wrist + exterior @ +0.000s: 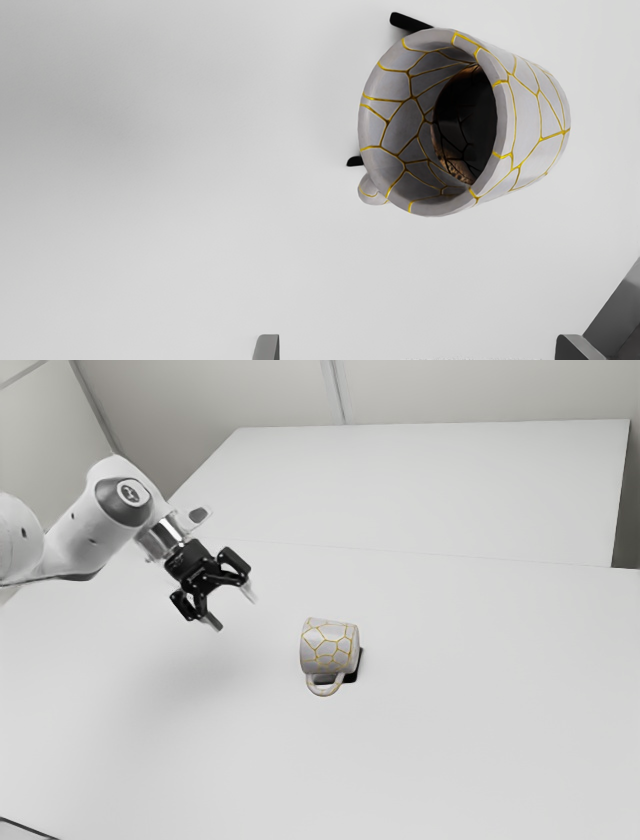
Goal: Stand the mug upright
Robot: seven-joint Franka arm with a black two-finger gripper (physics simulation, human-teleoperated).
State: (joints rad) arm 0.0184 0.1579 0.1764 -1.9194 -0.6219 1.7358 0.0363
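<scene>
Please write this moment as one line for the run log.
mug on its side | fingers open, empty, apart from mug | black item partly hidden by mug | upright: not yet

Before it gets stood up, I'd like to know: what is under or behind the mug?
Parts of something black stick out past the mug. The mug covers the rest, so its full shape, and whether the mug rests on it, cannot be told.
</scene>
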